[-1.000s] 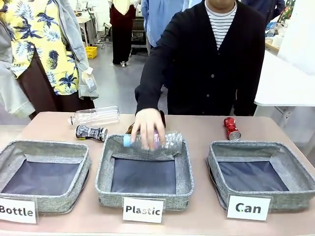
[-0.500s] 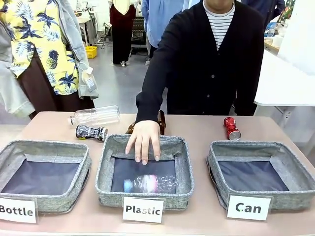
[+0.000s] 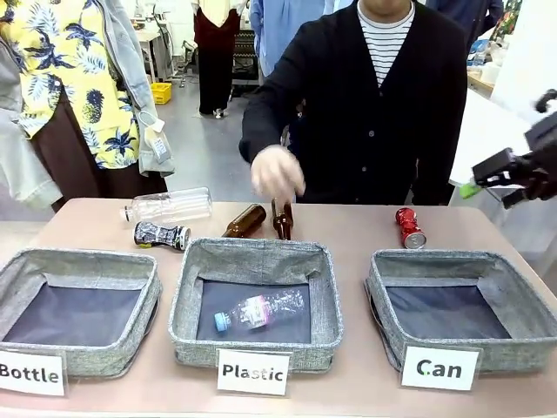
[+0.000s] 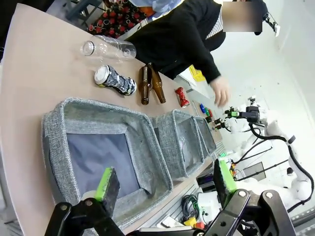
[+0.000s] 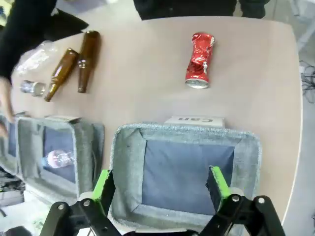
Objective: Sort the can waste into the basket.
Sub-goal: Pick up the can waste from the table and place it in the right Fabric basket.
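Note:
A dented red can lies on the table just behind the grey "Can" basket, which holds nothing. In the right wrist view my right gripper hangs open above that basket, with the red can beyond its far rim. From the front the right gripper is high at the right edge. A black patterned can lies at the back left, behind the "Bottle" basket. My left gripper stands open over that basket's near side, the black can farther off.
Two brown bottles and a clear plastic bottle lie at the back. The "Plastic" basket holds a crushed clear bottle. The "Bottle" basket stands at the left. The person's hand hovers above the brown bottles.
The person dropped the clear bottle into the "Plastic" basket and lifted the hand back up. My right gripper has come into the front view at the right.

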`<state>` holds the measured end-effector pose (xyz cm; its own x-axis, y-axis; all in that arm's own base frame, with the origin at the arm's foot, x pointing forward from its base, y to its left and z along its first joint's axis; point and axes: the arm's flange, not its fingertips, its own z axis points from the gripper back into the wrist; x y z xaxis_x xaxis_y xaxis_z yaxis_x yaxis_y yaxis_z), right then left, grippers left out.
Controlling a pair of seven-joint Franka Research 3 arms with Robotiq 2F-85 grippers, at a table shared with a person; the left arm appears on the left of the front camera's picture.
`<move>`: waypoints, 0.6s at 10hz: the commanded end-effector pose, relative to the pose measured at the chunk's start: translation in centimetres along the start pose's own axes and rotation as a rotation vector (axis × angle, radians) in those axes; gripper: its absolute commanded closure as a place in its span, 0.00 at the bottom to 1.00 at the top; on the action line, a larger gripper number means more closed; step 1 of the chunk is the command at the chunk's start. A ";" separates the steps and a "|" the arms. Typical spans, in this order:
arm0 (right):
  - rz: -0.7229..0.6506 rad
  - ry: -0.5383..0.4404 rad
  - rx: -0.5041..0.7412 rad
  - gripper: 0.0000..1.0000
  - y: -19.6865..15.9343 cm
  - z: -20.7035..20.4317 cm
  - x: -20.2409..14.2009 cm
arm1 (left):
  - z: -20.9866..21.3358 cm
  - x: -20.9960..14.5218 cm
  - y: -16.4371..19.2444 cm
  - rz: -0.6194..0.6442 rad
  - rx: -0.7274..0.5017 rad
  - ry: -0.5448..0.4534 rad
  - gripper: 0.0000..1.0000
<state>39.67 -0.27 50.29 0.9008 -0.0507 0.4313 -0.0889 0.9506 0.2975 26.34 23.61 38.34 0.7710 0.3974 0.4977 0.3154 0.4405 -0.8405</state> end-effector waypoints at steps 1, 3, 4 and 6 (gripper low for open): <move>-0.091 0.019 -0.068 0.00 -1.0 1.9 -1.0 | 0.0 0.1 -0.1 -0.026 -0.022 -0.024 0.00; -0.020 0.014 -0.040 0.00 0.0 -0.2 0.2 | 0.0 0.1 -0.1 -0.026 -0.022 -0.024 0.00; 0.055 -0.074 -0.084 0.00 0.9 0.4 -3.4 | 0.0 0.1 -0.1 -0.026 -0.022 -0.024 0.00; 0.086 -0.111 -0.112 0.00 2.4 -3.1 0.0 | 0.0 0.1 -0.1 -0.026 -0.022 -0.024 0.00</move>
<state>38.46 1.76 49.74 0.8596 0.0102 0.5108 -0.1286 0.9719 0.1970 26.32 23.65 38.39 0.7700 0.3974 0.4992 0.3170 0.4408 -0.8398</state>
